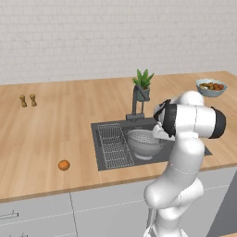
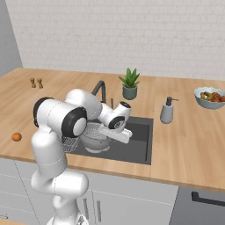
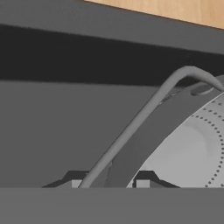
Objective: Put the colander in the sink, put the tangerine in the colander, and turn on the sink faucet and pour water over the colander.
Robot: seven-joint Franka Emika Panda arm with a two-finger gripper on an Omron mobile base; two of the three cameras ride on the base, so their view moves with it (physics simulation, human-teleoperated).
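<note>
Colander [image 1: 145,141] seated inside the sink [image 1: 105,163], right of the flat wire rack [image 1: 114,144] that fills the sink's left part; upright, perforated wall and wide rim visible. Same colander [image 2: 94,135] partly screened by the arm in the right base view. Gripper [image 3: 109,183] down in the sink at the colander's rim: in the hand view, the thin curved handle loop of the colander [image 3: 192,144] runs down between the two dark fingertips [image 3: 75,180], jaws not closed on it. Rim band and dotted inner bowl directly beyond the tips; dark sink wall behind, strip of wooden counter [image 3: 175,9] above that.

Tangerine [image 1: 64,165] lying on the counter [image 1: 46,134], well to the left of the sink and near the counter's front edge; apart from everything else. Also noted at the far left of the right base view [image 2: 16,137].

Sink faucet [image 1: 135,105] standing upright at the sink's back edge, spout bent over toward the basin; no water seen. Potted plant [image 1: 143,85] just behind the faucet. Soap dispenser [image 2: 167,110] on the counter right of the sink. Fruit bowl [image 1: 211,87] further right of the sink, toward the back. Two small shakers [image 1: 28,100] far left of the sink, near the wall.
</note>
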